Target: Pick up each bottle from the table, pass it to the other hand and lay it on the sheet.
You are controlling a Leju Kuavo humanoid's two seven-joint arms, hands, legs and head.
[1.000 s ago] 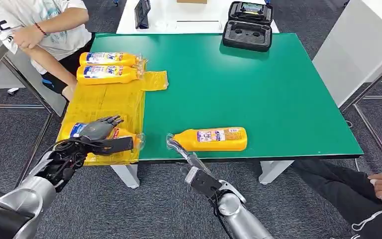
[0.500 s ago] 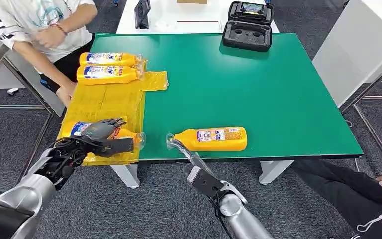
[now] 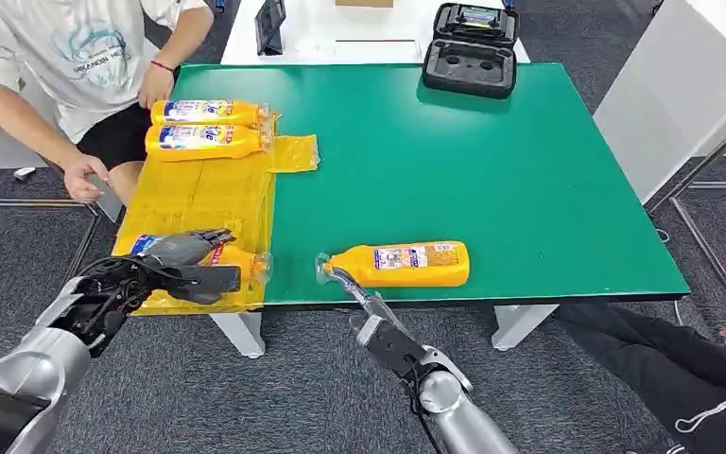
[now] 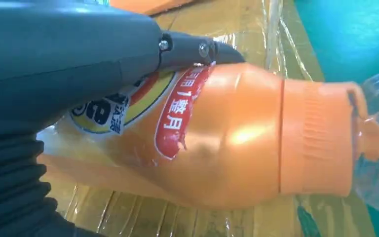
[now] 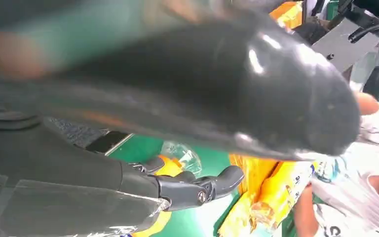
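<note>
Nearby, person beside sheet; black case far.

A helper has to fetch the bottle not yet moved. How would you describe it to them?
On the green table, look along the near edge, right of the yellow sheet. The orange bottle lies there on bare green, the only one off the sheet, with the right hand reaching toward its clear cap.

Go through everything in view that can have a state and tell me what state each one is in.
Orange bottle under left hand: lying on the yellow plastic sheet, not gripped.
Orange bottle on green table: lying flat, unheld.
Two orange bottles at the sheet's far end: lying side by side.
Black case: open.
Left hand: open.
Right hand: near the table edge; grip unclear.
</note>
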